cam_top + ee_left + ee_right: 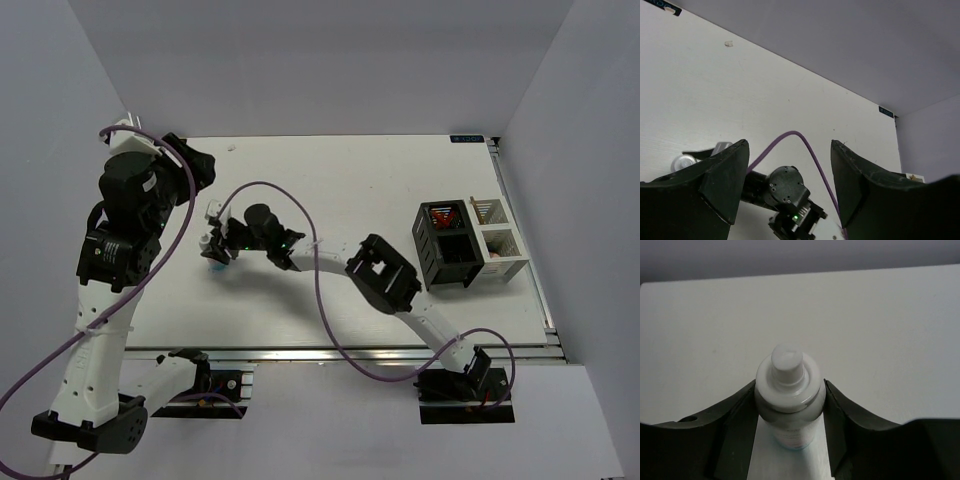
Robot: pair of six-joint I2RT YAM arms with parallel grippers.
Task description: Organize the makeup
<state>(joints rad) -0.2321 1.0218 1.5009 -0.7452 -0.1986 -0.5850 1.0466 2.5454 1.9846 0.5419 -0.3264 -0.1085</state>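
Right wrist view shows the right tool (789, 407) pinching the small white plastic bottle (788, 382), upright at the white worktop's (350, 180) left-centre, so pickup looks in hand; next calls for carrying it to the black-and-white compartment box (468, 243) well apart, left tool (789, 152) spread.

The right hand (214, 243) seemingly holds a small white bottle (213, 262); the compartment box (468, 243) stands well apart.
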